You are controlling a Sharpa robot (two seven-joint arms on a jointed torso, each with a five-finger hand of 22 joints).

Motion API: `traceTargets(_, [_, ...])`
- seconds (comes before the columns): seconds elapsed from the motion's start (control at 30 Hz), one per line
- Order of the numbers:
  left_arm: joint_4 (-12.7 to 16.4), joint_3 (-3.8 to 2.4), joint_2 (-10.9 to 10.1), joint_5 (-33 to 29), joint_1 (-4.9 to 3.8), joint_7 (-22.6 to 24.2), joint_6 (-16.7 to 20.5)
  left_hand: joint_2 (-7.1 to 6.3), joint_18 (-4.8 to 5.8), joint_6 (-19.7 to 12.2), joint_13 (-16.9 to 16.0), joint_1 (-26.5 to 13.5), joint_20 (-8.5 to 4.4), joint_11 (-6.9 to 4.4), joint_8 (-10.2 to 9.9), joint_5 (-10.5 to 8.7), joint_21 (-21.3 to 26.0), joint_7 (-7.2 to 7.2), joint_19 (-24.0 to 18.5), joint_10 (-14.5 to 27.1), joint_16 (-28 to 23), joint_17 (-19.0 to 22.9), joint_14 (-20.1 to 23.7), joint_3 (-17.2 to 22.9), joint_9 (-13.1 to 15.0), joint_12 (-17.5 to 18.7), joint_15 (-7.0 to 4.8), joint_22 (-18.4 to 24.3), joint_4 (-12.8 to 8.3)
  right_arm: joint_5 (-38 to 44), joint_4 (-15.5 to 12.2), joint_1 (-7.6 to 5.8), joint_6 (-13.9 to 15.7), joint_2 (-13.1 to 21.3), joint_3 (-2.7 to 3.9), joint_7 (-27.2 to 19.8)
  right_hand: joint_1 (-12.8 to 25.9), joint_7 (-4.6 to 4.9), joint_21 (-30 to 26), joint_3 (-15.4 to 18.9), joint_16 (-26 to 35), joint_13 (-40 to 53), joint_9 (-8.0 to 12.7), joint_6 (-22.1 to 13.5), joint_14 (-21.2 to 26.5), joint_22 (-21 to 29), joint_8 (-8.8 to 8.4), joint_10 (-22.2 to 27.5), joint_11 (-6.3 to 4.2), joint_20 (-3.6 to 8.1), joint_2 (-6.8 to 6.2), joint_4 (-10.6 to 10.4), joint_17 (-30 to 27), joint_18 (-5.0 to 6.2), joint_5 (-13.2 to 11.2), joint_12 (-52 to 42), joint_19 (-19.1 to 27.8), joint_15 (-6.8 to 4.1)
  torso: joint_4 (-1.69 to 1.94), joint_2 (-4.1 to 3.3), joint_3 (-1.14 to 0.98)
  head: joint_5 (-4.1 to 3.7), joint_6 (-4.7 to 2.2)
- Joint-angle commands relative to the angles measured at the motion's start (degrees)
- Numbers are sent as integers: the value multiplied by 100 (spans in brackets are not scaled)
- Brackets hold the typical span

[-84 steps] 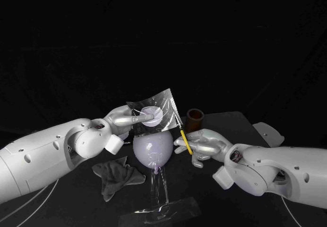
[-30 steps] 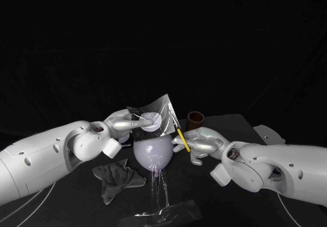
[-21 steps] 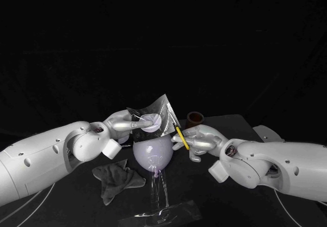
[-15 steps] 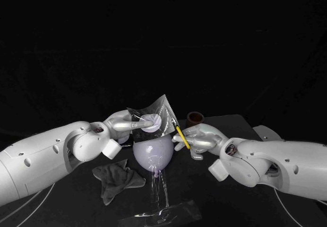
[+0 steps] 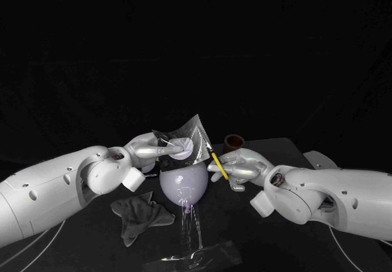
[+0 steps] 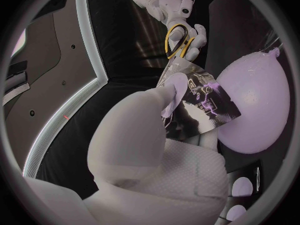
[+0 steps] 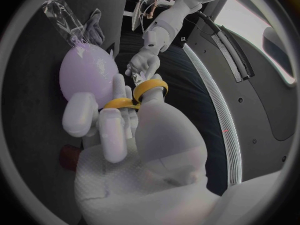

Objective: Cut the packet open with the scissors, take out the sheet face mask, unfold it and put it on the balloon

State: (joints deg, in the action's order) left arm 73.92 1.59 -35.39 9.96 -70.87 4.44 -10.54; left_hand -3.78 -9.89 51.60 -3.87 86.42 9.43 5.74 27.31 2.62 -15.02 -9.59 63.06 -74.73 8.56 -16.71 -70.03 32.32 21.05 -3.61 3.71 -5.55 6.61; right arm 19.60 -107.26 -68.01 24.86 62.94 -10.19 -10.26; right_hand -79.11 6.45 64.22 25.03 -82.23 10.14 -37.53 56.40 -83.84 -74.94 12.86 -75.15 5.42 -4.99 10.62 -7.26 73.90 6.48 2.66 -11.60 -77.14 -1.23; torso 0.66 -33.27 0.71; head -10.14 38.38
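My left hand pinches the shiny clear packet and holds it upright just above the pale purple balloon. The balloon rests on the table. My right hand grips the yellow-handled scissors, whose blades point up at the packet's right edge. In the left wrist view the packet lies against the balloon, with the scissors just beyond it. In the right wrist view the yellow scissors handles sit round the fingers of my right hand, beside the balloon.
A crumpled grey cloth lies on the black table left of the balloon. A brown cup stands behind my right hand. A flat piece of clear plastic film lies near the table's front.
My right hand has closed a little more, with the scissors still close to the packet's right edge. The packet has tilted a little in my left hand.
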Motion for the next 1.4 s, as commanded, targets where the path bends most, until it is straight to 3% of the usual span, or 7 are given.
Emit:
traceTargets(0.03, [7, 3, 8, 39, 3, -35, -132, 51, -59, 32, -5, -12, 0, 0, 32, 16, -27, 3, 26, -32, -11, -7, -20, -11, 415, -39, -14, 4, -35, 29, -9, -14, -9, 0, 16, -111, 67, 66, -8, 153, -28, 11, -3, -93, -272, -231, -38, -133, -255, 34, -26, -3, -10, -88, 14, 106, 3, -15, 0, -1, 0, -1, -13])
traceTargets(0.07, [5, 3, 7, 37, 3, -35, -130, 51, -59, 32, -5, -12, 0, 0, 32, 16, -27, 3, 26, -32, -11, -7, -20, -11, 415, -39, -14, 4, -35, 23, -9, -14, -7, 1, 16, -118, 74, 71, -9, 153, -28, 10, -1, -107, -272, -230, -45, -112, -249, 33, -30, -4, -10, -89, 14, 118, 4, -12, 0, 0, 0, -2, -17])
traceTargets(0.23, [-11, 3, 1, -2, 3, -43, -116, 53, -59, 32, -5, -13, 0, 0, 33, 16, -27, 3, 26, -32, -11, -8, -20, -12, 417, -39, -14, 4, -35, -27, -6, -14, -8, 7, 15, -181, 223, 336, -128, 148, -5, -102, 83, -620, -251, -181, -361, 548, 13, -122, -128, 24, -56, -85, 7, 560, 80, 205, -1, -1, -1, -4, -35])
traceTargets(0.47, [-30, 3, -12, -45, 3, -52, -123, 53, -59, 32, -5, -13, 0, 0, 33, 16, -27, 3, 26, -32, -11, -8, -20, -12, 417, -39, -14, 4, -35, -54, -6, -14, -75, 12, 15, -233, 447, 515, -497, 160, 84, -259, 194, -1022, -171, -2, -620, 1009, 185, -266, -257, -1, -244, -9, 7, 813, 299, 358, -2, 2, 0, -11, -67])
traceTargets(0.73, [-30, 3, -22, -43, 4, -77, -223, 56, -59, 30, -5, -15, 0, 0, 34, 16, -27, 3, 27, -33, -11, -9, -21, -12, 422, -38, -14, 5, -38, -71, 7, -14, -158, -17, 15, -291, 595, 586, -791, 154, 152, -419, 254, -1176, -103, 154, -719, 1329, 268, -362, -338, -35, -390, 61, 9, 811, 472, 434, 4, 1, -2, -16, -91])
traceTargets(0.97, [-40, 3, -41, -89, 5, -86, -252, 58, -58, 28, -5, -18, 0, 0, 35, 16, -28, 4, 27, -34, -11, -10, -22, -13, 426, -38, -14, 5, -39, -116, 24, -14, -196, -32, 15, -328, 597, 590, -811, 152, 154, -429, 255, -1170, -100, 165, -716, 1342, 271, -368, -338, -34, -394, 66, 9, 808, 484, 438, -9, -2, -3, -16, -123])
traceTargets(1.4, [-57, 4, -48, -195, 6, -118, -357, 65, -58, 23, -6, -25, -1, -1, 38, 16, -29, 4, 30, -40, -10, -13, -27, -14, 437, -39, -15, 6, -41, -138, 53, -21, -283, -96, 24, -357, 600, 585, -948, 149, 204, -475, 262, -1174, -61, 238, -717, 1411, 278, -384, -335, -27, -496, 96, 8, 808, 561, 448, -1, -1, -7, -24, -160])
